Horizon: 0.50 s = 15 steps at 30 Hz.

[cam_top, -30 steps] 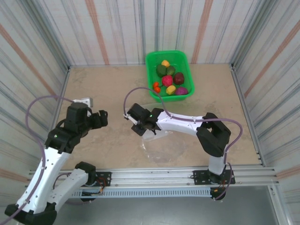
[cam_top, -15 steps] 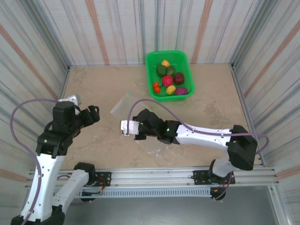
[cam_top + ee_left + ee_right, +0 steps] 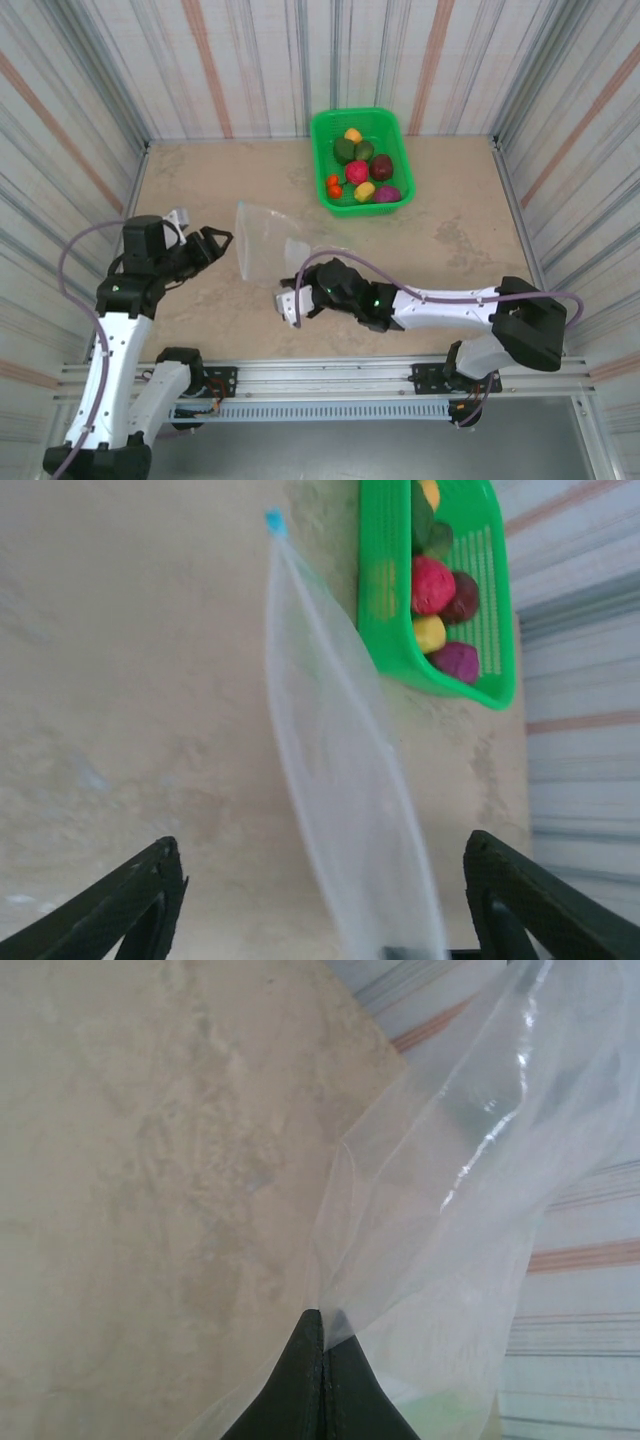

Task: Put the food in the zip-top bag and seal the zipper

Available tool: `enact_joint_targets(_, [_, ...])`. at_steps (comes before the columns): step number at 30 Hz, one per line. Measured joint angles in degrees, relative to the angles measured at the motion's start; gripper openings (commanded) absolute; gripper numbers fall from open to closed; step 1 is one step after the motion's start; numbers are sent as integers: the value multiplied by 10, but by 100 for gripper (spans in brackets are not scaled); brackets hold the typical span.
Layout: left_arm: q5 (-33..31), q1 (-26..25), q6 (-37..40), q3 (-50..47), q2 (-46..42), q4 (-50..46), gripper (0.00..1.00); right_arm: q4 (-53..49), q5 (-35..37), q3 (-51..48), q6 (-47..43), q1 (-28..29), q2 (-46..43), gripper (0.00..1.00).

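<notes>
Drawing back toward lower centre since the earlier frame, the right gripper (image 3: 288, 302) is pinching the clear floppy plastic zip-top bag (image 3: 266, 245) between closed fingers. Left of it, the left gripper (image 3: 216, 240) is hovering with fingers spread wide beside the bag, its light-blue slider tab (image 3: 274, 521) sitting at the far corner. Farther up, the small toy fruits and vegetables (image 3: 362, 172) are lying in the green plastic mesh basket (image 3: 322, 128).
</notes>
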Motion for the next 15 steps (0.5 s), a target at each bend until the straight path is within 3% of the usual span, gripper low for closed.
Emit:
enact_joint_targets(2, [44, 1, -22, -46, 4, 31, 56, 34, 10, -34, 0, 14, 0, 0])
enact_joint_targets(7, [102, 5, -57, -105, 41, 77, 52, 97, 35, -69, 2, 33, 2, 0])
enact_joint_targets(15, [125, 47, -92, -136, -4, 126, 61, 138, 53, -73, 14, 36, 2, 0])
